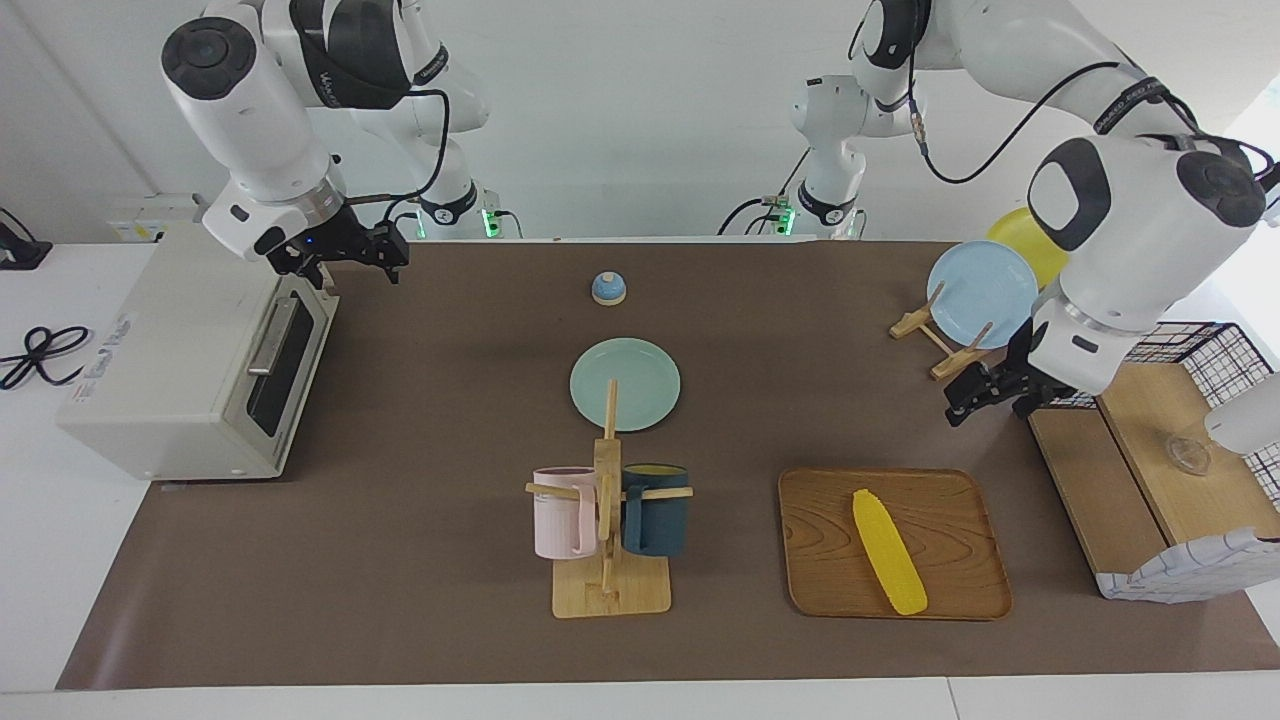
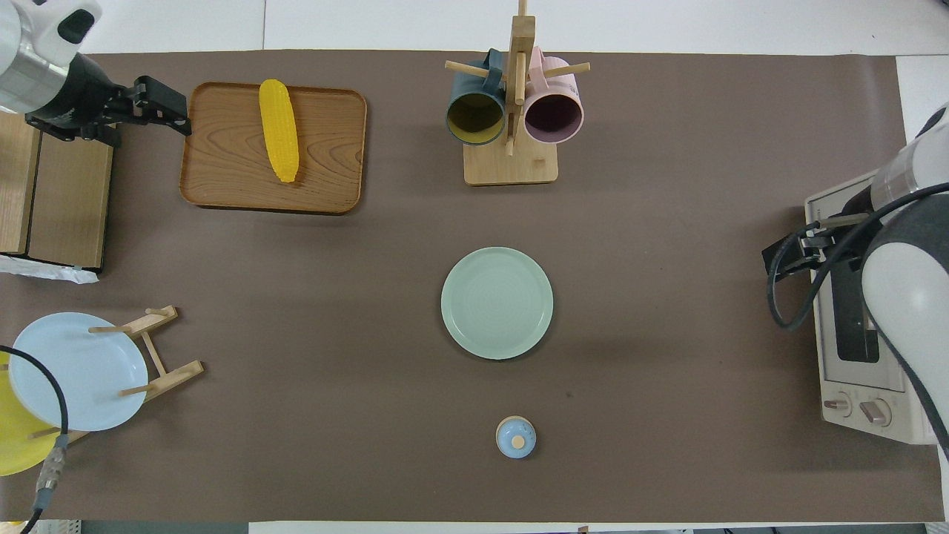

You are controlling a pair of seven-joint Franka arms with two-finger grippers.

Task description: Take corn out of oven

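The yellow corn (image 1: pixel 888 550) lies on a wooden tray (image 1: pixel 940 590) toward the left arm's end of the table; it also shows in the overhead view (image 2: pixel 279 130). The off-white oven (image 1: pixel 170 370) stands at the right arm's end with its dark glass door shut (image 2: pixel 852 326). My right gripper (image 1: pixel 358 268) hangs open and empty just above the top edge of the oven's door (image 2: pixel 792 248). My left gripper (image 1: pixel 992 408) is open and empty in the air beside the tray (image 2: pixel 159 111), between the tray and the wire-and-wood shelf.
A mug rack (image 1: pixel 608 590) holds a pink mug and a dark blue mug mid-table. A green plate (image 1: pixel 625 385) and a small blue bell (image 1: pixel 608 288) lie nearer the robots. A plate stand holds a blue plate (image 1: pixel 982 293) and a yellow one. A wire-and-wood basket shelf (image 1: pixel 1160 480) stands beside the tray.
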